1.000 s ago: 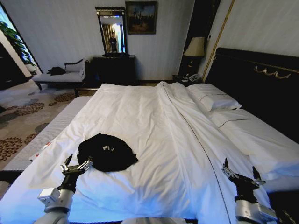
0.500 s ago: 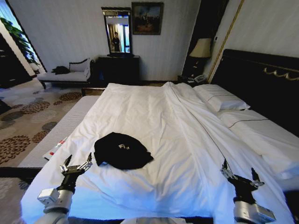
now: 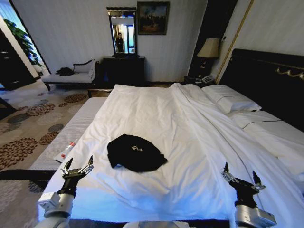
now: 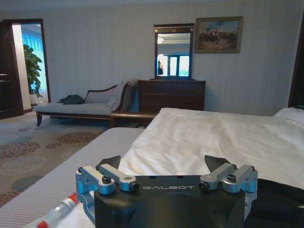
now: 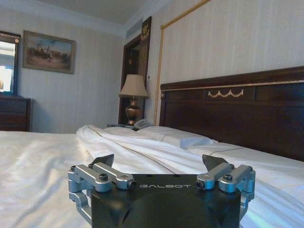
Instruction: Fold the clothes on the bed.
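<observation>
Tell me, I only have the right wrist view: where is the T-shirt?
Observer: The black T-shirt lies crumpled on the bed, nearer the left gripper.
Operator: Is the left gripper holding it?
Observer: No, it is open and hovers apart from the shirt, near the bed's foot edge.
Operator: Anything beside the bed on that side?
Observer: A small red-and-white tube lies on the grey bench.

**Black T-shirt bunched on the white bed**

The black T-shirt lies crumpled in a rounded heap, small white lettering facing up; it rests on the white duvet of the bed, toward 7 o'clock of the mattress, near the foot edge; pillows and dark headboard sit at 2 o'clock.
</observation>
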Available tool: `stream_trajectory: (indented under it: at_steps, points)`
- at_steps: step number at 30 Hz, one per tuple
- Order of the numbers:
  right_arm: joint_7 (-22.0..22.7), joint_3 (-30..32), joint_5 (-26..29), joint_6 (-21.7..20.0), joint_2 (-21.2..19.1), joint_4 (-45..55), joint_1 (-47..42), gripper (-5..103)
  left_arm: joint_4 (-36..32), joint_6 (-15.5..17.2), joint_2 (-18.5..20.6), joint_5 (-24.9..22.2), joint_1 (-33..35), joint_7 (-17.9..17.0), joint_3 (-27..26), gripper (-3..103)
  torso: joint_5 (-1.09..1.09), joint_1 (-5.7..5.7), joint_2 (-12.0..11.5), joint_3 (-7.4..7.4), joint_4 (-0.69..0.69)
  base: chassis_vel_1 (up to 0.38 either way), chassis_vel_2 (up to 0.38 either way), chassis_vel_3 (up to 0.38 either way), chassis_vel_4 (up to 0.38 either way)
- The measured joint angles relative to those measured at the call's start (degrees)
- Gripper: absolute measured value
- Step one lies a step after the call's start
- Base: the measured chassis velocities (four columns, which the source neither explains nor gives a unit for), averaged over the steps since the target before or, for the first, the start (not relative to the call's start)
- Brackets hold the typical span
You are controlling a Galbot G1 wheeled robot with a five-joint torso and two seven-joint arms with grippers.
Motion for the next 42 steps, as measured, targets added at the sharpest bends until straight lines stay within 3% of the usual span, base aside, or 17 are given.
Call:
stream_trajectory:
  at_steps: [12, 42]
  points:
    - [0.13, -0.80, 1.23, 0.74, 0.35, -0.07, -0.32, 100, 0.08, -0.53, -0.39, -0.01, 0.46, 0.15, -0.04, 99, 0.02, -0.02, 0.00, -0.01, 0.01, 0.082, 0.107, -0.080, -0.105]
    - [-1.89, -1.43, 0.75, -0.24, 0.93, 0.21, -1.87, 100, 1.16, -0.26, 0.27, -0.60, 0.31, 0.22, 0.22, 99, -0.02, 0.00, 0.00, 0.00, 0.00, -0.050, 0.048, 0.044, -0.047]
